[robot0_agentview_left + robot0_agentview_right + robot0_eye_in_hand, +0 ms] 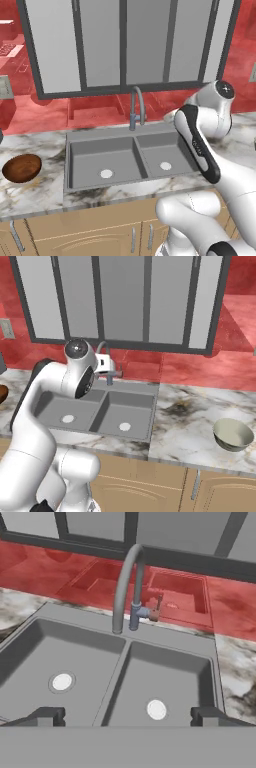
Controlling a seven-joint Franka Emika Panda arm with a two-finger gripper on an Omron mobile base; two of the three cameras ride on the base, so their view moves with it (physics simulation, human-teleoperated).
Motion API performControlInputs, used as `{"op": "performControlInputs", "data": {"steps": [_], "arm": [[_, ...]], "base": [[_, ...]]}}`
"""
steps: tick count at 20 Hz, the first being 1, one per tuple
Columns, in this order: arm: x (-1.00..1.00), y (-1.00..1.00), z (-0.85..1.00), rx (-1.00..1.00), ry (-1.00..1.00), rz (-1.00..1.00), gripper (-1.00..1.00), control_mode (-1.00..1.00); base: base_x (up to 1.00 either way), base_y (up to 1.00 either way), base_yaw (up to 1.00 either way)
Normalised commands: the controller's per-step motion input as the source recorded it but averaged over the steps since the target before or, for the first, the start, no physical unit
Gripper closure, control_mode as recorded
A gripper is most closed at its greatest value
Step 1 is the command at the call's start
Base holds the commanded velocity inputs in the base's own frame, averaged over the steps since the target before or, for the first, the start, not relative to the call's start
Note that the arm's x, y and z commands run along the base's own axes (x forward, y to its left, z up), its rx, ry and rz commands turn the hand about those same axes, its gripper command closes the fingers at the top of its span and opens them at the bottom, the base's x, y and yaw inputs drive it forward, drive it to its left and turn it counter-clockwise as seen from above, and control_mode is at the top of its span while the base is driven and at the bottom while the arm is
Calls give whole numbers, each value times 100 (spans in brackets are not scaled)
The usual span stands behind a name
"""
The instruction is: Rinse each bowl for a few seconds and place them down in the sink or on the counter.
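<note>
A wide grey double-basin sink (75,150) is seen sunk into a white marble table (190,421) veined in grey-brown, above light wooden cabinets (90,232) with slim metal handles. Each basin is matt, square-cornered and marked by a white round drain (62,682); nothing is held in either. A tall, curved grey faucet (125,582) is set behind the divider, with a small reddish lever at its base.

A glossy dark reddish-brown bowl (22,167), round and shallow, is shown resting on the table to the left of the sink, well apart from it. A pale greenish-beige bowl (233,434) with a smooth cream inside is shown upright on the table to the right of the sink, near the front edge. Nothing can be made out inside either bowl.

The claw (129,714) is held above the near rim of the sink, its two dark fingertips (47,716) spread wide with nothing between them, pointed toward the basins.

A shiny red backsplash (190,368) is mirrored with the sink's outline, beneath a dark-framed window of grey panes (125,45). No writing or labels can be read.
</note>
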Motion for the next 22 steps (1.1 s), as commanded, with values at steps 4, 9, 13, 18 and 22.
{"op": "performControlInputs", "data": {"steps": [4, 9, 13, 18, 22], "arm": [[13, -8, -8, 0, -9, 7, -100, -100], [12, -10, -8, 0, -7, 5, -100, -100], [25, -6, -9, 0, -7, 4, -100, -100], [37, -5, -12, 0, -6, 3, -100, -100], [37, -4, -13, 0, -5, 4, -100, -100]], "base": [[0, 0, 0], [0, 0, 0], [0, 0, 0], [0, 0, 0], [0, 0, 0]]}}
